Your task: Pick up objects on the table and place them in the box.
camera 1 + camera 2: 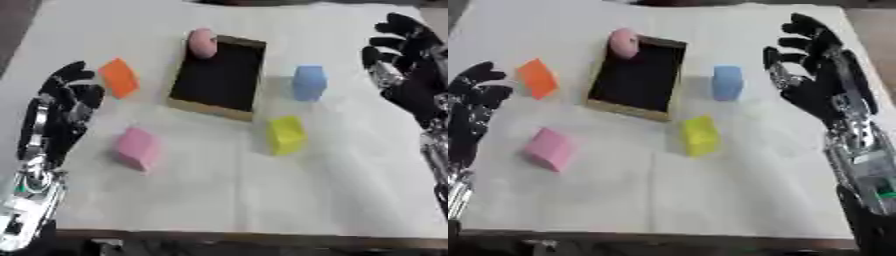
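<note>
A shallow box [219, 75] with a dark inside and tan walls lies at the middle of the table. A pink rounded object [202, 42] rests on its far left corner. An orange block [119, 77] lies left of the box, a pink block [136, 148] near left, a yellow block [286, 134] near right, and a blue block [309, 82] to the right. My left hand [66, 102] is open at the left edge, beside the orange block. My right hand [815, 75] is open at the right, apart from the blue block.
A white cloth [227, 190] covers the table, with bare room in front of the blocks. The table's near edge [245, 237] runs along the bottom.
</note>
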Controlling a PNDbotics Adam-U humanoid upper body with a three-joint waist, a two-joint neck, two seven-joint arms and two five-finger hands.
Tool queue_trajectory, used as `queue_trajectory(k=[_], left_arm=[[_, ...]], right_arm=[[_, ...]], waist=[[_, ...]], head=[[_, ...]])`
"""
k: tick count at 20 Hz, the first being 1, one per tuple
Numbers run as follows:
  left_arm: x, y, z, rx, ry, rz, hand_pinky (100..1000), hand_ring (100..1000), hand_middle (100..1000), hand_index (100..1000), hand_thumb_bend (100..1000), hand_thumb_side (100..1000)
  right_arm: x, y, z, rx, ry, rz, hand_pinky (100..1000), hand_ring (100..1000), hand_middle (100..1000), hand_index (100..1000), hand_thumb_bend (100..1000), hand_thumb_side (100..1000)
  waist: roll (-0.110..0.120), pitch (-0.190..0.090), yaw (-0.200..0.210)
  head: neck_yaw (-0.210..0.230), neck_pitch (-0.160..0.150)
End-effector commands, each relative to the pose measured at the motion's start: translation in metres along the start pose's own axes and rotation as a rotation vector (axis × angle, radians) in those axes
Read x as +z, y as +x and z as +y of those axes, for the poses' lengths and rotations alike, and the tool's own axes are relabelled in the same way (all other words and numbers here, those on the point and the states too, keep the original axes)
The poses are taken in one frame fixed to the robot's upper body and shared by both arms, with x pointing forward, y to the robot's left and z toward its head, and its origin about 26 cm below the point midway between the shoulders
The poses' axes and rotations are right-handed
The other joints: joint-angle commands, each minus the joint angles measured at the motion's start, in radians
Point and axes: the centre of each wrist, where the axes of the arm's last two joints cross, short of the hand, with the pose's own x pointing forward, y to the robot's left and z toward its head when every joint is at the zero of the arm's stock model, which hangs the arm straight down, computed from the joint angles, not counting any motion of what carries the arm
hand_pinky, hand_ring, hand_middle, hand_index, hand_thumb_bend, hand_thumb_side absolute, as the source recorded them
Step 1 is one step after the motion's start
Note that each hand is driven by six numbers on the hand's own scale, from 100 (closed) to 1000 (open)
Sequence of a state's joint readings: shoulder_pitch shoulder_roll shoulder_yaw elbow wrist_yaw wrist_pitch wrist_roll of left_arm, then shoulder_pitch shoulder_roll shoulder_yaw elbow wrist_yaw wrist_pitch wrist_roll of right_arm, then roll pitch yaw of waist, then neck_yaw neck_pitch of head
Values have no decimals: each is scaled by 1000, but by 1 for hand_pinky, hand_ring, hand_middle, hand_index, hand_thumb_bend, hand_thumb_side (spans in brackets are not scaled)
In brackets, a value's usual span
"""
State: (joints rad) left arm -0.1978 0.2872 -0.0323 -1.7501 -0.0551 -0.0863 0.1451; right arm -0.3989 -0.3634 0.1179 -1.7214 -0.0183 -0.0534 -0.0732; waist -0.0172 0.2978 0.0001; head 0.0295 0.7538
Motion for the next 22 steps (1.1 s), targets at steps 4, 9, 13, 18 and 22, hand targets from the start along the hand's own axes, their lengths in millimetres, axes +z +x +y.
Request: queue_trajectory(k=[4,9,13,18,22], left_arm=[[-5,7,-1,-15,-5,-42,749,655,700,853,677,668],[-5,8,-3,-20,-9,-46,749,655,700,853,658,675],[-6,9,-3,-30,-17,-49,751,661,704,854,661,675],[-6,10,-2,-54,-43,-49,745,668,711,855,669,673],[-5,9,-2,-63,-59,-46,741,668,712,856,668,675]], right_arm=[[-5,12,-2,31,21,-54,760,820,814,904,289,320],[-5,12,-3,39,32,-56,763,823,818,909,301,332],[-6,14,-4,56,56,-64,766,826,822,917,318,351],[-13,21,-13,170,183,-78,774,836,834,934,355,391],[-21,33,-22,316,376,-88,786,848,845,947,382,410]], waist=[[8,5,-3],[6,1,-2],[6,-3,-2],[4,-11,2],[-2,-19,8]], head=[[-16,-12],[-20,-24],[-21,-29],[-29,-29],[-29,-27]])
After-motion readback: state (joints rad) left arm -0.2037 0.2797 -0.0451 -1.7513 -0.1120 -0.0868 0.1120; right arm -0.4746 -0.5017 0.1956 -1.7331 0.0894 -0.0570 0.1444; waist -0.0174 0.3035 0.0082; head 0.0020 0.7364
